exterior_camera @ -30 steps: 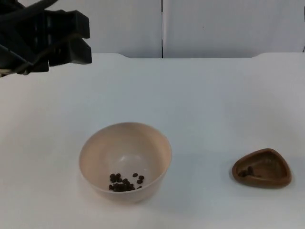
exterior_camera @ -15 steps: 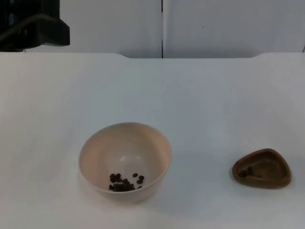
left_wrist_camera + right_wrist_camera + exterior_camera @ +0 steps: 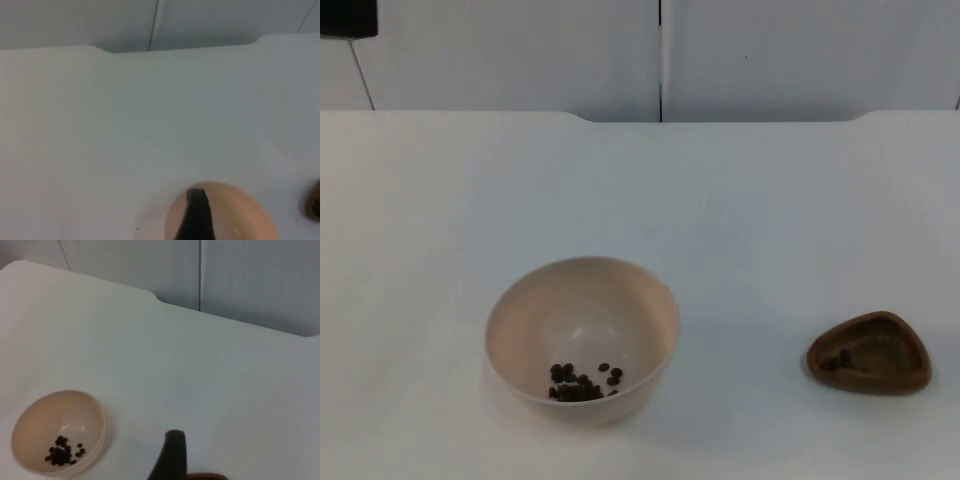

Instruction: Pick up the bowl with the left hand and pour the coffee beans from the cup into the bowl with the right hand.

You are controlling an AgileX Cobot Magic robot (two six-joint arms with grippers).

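Note:
A beige bowl (image 3: 582, 335) stands on the white table, front left of centre, with several coffee beans (image 3: 582, 382) at its bottom. The brown cup (image 3: 870, 352) sits upright to its right, near the front, with a few dark beans inside. My left gripper (image 3: 196, 220) hangs high and well back from the bowl (image 3: 240, 215), holding nothing; its arm is a black bit (image 3: 345, 18) at the far left. The cup's edge (image 3: 315, 205) appears beside the bowl. My right gripper (image 3: 170, 455) is raised above the cup (image 3: 205, 476), with the bowl (image 3: 57, 432) and beans (image 3: 62, 452) off to its side.
The white table top (image 3: 740, 220) runs back to the grey partition wall (image 3: 770, 60), which has a vertical seam in the middle. Bowl and cup stand about a bowl's width apart.
The left arm has drawn back up and to the left, almost out of the top view. Bowl, beans and cup have not moved.

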